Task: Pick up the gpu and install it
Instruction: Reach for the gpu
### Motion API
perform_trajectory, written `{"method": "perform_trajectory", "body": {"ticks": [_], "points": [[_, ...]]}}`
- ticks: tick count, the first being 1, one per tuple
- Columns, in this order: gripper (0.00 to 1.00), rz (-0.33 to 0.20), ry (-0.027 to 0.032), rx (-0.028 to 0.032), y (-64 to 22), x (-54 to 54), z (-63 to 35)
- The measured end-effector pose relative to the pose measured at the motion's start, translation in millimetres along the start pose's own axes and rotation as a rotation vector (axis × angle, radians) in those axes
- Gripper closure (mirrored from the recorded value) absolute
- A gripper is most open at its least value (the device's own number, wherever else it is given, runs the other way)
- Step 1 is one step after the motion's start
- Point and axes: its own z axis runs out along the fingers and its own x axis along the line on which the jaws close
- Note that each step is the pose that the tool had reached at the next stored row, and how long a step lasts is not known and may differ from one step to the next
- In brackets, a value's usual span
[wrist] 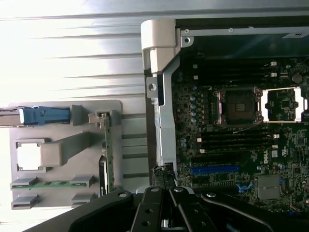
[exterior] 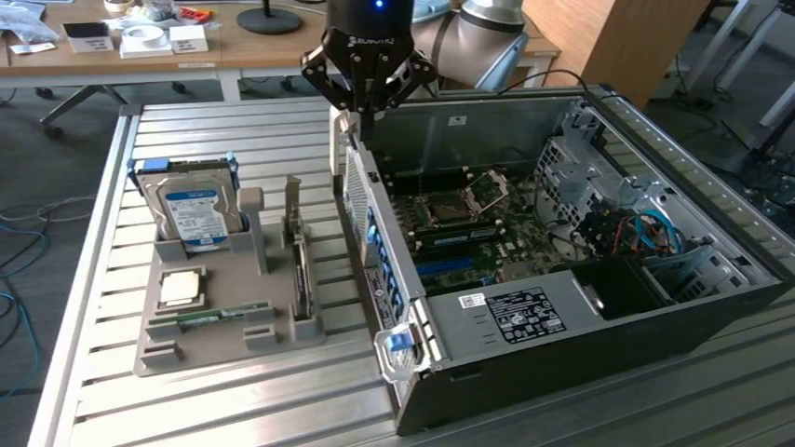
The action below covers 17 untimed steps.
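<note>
Above the case (exterior: pixel 559 372) edge, fingers (exterior: pixel 360 101) pressed together; gpu (exterior: pixel 300 270) stands apart in holder (exterior: pixel 211 349).

The grey arm (exterior: pixel 485 37) bends over from behind with its wrist pointing straight down, and the black gripper (exterior: pixel 364 107) hangs with its fingers closed together, tips meeting.

closed hand (exterior: pixel 364 110) over case (exterior: pixel 534 368); gpu (exterior: pixel 298 265) in holder (exterior: pixel 223 352)
</note>
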Motion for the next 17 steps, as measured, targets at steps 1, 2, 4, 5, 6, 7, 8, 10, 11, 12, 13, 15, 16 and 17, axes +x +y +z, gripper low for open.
{"method": "perform_trajectory", "body": {"ticks": [1, 2, 4, 5, 6, 7, 8, 10, 11, 12, 13, 15, 16, 17], "points": [[0.89, 0.0, 0.0, 0.0, -0.1, 0.9, 0.0], [0.89, 0.0, 0.0, 0.0, -0.1, 1.8, 0.0], [0.89, 0.0, 0.0, 0.0, -0.2, 3.3, -0.1], [0.89, 0.0, 0.0001, 0.0001, -0.3, 4.0, -0.1], [0.89, 0.0, 0.0, 0.0, -0.3, 4.6, -0.1], [0.89, 0.0, 0.0, -0.0001, -0.3, 5.1, -0.1], [0.89, 0.0, 0.0, 0.0, -0.4, 5.5, -0.1], [0.89, 0.0, 0.0001, 0.0, -0.4, 5.7, -0.2], [0.89, 0.0, 0.0001, 0.0, -0.4, 5.8, -0.2], [0.89, 0.0, 0.0, 0.0001, -0.4, 5.9, -0.2], [0.89, 0.0, 0.0001, 0.0, -0.4, 5.9, -0.2], [0.89, 0.0, 0.0, 0.0, -0.4, 5.9, -0.2], [0.89, 0.0, 0.0, -0.0001, -0.4, 6.0, -0.1], [0.89, 0.0, 0.0, 0.0001, -0.5, 6.3, -0.2]]}}
